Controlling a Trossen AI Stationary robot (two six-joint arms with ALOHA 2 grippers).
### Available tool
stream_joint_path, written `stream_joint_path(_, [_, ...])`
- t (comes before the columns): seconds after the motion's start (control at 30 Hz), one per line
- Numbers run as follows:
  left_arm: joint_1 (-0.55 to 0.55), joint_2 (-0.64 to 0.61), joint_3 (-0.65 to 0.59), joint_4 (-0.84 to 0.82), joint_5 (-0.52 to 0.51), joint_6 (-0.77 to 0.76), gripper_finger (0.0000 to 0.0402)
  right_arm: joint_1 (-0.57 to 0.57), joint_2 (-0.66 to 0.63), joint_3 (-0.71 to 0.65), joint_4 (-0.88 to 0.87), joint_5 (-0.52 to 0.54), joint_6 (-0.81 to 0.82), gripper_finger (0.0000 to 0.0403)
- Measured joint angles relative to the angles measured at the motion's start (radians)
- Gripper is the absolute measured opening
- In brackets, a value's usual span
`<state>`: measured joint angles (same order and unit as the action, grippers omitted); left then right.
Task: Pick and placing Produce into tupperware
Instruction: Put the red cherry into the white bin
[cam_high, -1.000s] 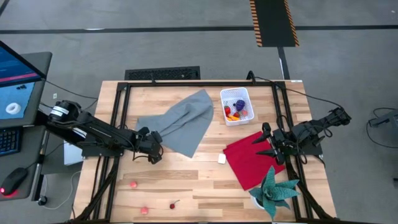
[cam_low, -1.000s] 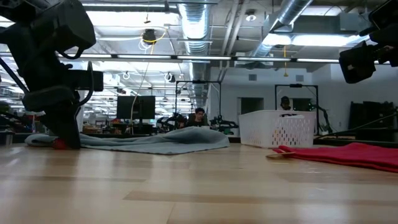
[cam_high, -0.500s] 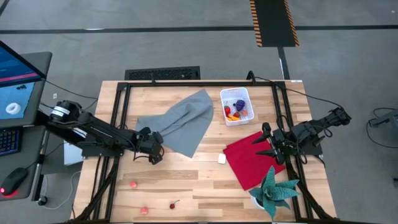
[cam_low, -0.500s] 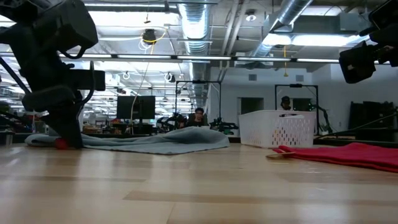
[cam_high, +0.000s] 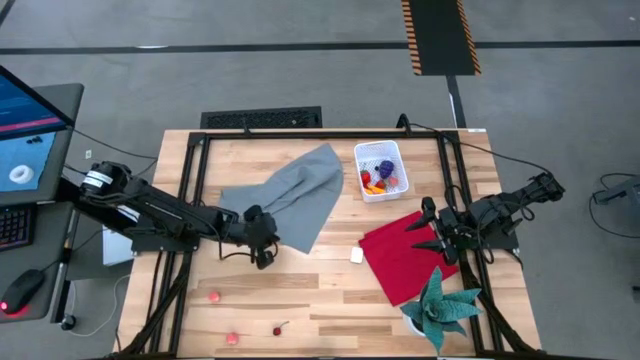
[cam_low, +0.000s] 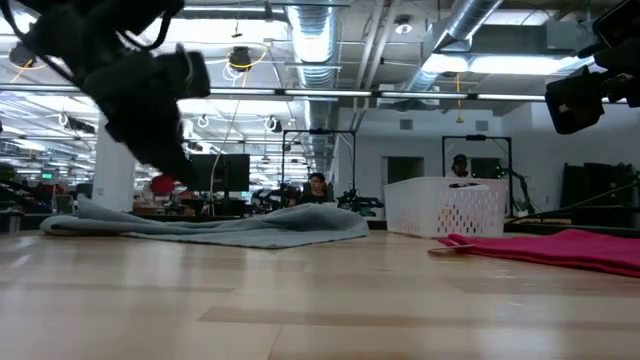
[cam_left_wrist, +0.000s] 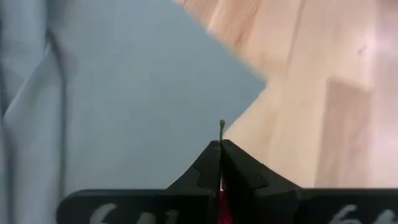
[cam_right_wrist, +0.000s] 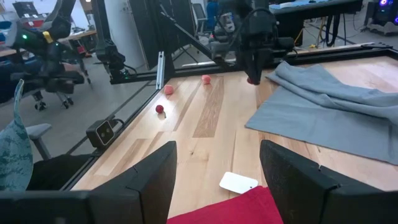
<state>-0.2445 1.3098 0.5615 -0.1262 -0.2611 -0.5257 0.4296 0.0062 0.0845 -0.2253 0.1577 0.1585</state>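
Left hand (cam_high: 265, 256) raised above the worktop (cam_high: 300, 290), pinching a small red cherry (cam_low: 161, 184) – thin green stem visible, white perforated tupperware (cam_high: 381, 170) well apart, right hand (cam_high: 428, 229) part open over red cloth (cam_high: 405, 262).

Left gripper (cam_high: 262, 243) raised, fingers pinched closed; right gripper (cam_high: 432, 229) part open.

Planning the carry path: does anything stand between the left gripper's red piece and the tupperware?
The grey cloth lies flat between the left gripper, shut on a red piece, and the tupperware. Nothing upright visibly blocks a raised carry.
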Motion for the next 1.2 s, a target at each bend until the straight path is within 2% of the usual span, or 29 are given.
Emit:
stream_joint_path(0.23, [0.022,0.0,0.001,0.203,0.082,0.075,0.0,0.0,0.0,0.0,0.0,0.0,0.0,0.0254])
stream_joint_path(0.4, [0.047,-0.001,0.001,0.412,0.167,0.172,0.0,0.0,0.0,0.0,0.0,0.0,0.0,0.0254])
stream_joint_path(0.57, [0.126,-0.001,-0.008,0.529,0.214,0.206,0.0,0.0,0.0,0.0,0.0,0.0,0.0,0.0254])
stream_joint_path(0.87, [0.216,-0.001,-0.049,0.867,0.307,0.239,0.0,0.0,0.0,0.0,0.0,0.0,0.0,0.0254])
stream_joint_path(0.97, [0.227,-0.002,-0.049,0.903,0.312,0.273,0.0,0.0,0.0,0.0,0.0,0.0,0.0,0.0254])
stream_joint_path(1.2, [0.281,-0.002,-0.049,0.935,0.401,0.288,0.0,0.0,0.0,0.0,0.0,0.0,0.0,0.0254])
